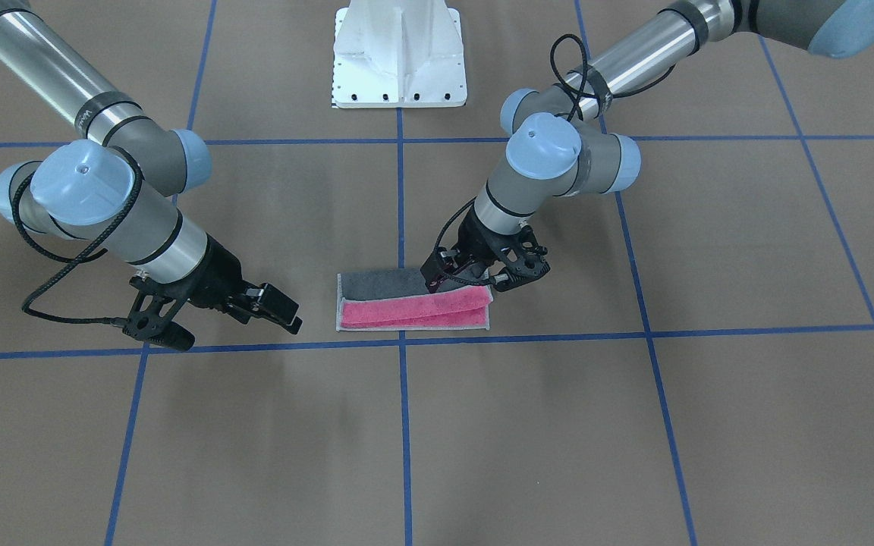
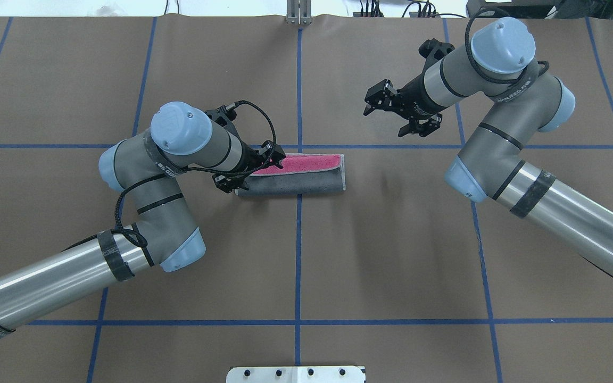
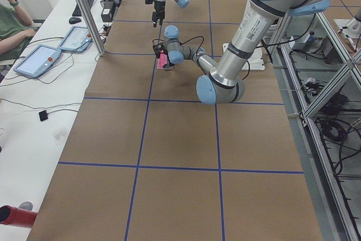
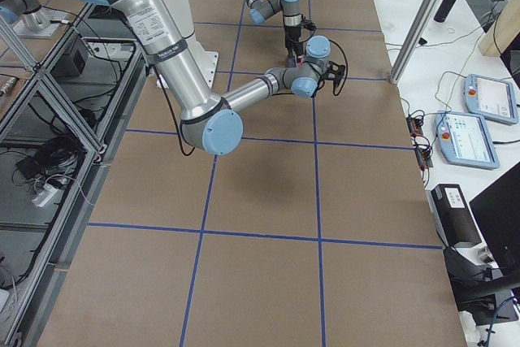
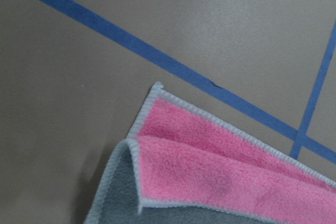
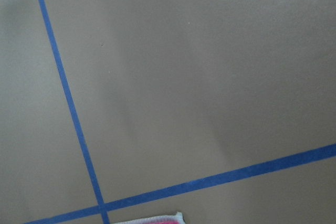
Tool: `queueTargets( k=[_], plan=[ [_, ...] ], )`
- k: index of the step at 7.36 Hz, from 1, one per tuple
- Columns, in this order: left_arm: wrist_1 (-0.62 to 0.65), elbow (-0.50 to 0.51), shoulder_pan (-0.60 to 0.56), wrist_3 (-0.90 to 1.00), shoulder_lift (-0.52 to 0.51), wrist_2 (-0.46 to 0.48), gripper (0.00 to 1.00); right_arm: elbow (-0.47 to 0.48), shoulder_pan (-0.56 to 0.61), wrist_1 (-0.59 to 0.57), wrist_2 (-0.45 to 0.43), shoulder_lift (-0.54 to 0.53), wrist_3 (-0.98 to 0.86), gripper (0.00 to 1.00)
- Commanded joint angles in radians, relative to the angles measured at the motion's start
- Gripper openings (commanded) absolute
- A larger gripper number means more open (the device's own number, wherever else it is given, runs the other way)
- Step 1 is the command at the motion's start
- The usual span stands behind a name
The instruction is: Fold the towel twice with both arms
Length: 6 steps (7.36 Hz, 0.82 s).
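- The left gripper (image 1: 471,279) is low over the towel's (image 2: 296,181) short end, on the robot's left of the tape crossing (image 2: 299,146). Its black frame partly hides the fingertips, but it only hangs over the cloth and does not grip it.
- The left wrist view shows that end's corner. A pink fold lies over a grey layer and a pink layer, and the stitched border is slightly raised where the layers meet.
- The right gripper (image 2: 383,121) has its jaws spread and holds nothing. It hovers on the far side of the tape crossing and toward the robot's right, well apart from the cloth.
- The towel lies on the table (image 2: 391,255) just on the robot's side of the tape crossing, astride the lengthwise tape line. It looks folded once into a long band, with a pink strip showing along the far edge.
- Handling, as a judgement: this is light, limp terry that will sag and drag rather than hold a shape. The nap should give the pads good friction, and there is nothing to break.
- The best hold is likely at the corners of one short end, pinching all layers at the border so none slips. That end can then be carried over the crossing to meet the other.
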Motion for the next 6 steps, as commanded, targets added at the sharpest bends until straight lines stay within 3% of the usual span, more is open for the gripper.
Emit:
queueTargets(
  k=[1, 6],
  plan=[
    [-0.009, 0.026, -0.001, 0.001, -0.018, 0.002, 1.0, -0.001, 0.008, 0.001, 0.008, -0.012, -0.011, 1.0],
    [-0.058, 0.143, -0.018, 0.001, -0.101, 0.038, 1.0, 0.0, 0.025, 0.005, 0.025, -0.035, -0.04, 1.0]
  ],
)
